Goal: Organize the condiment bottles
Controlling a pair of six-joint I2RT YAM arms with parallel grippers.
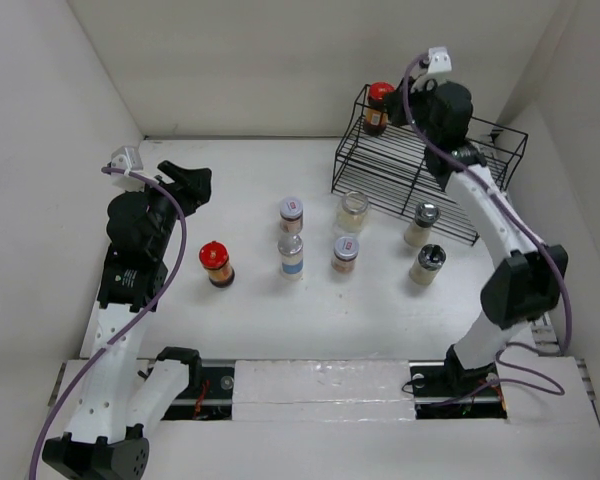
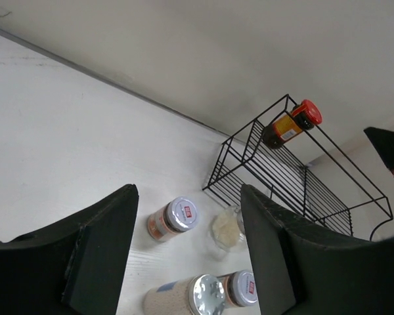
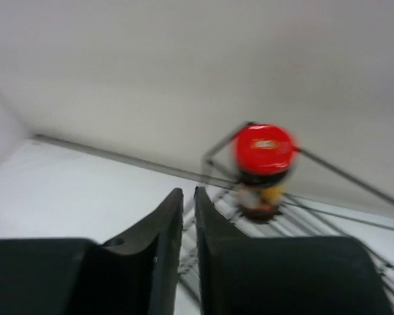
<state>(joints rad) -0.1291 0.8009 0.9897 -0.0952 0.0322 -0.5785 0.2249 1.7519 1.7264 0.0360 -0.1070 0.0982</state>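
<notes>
right tool (image 3: pixel 189 220), pinched, near red-lidded jar (image 3: pixel 263 167) standing upright

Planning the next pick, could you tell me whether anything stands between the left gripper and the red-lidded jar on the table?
Nothing visible does: the open left gripper hangs just beyond the jar, with only bare table between them.
</notes>
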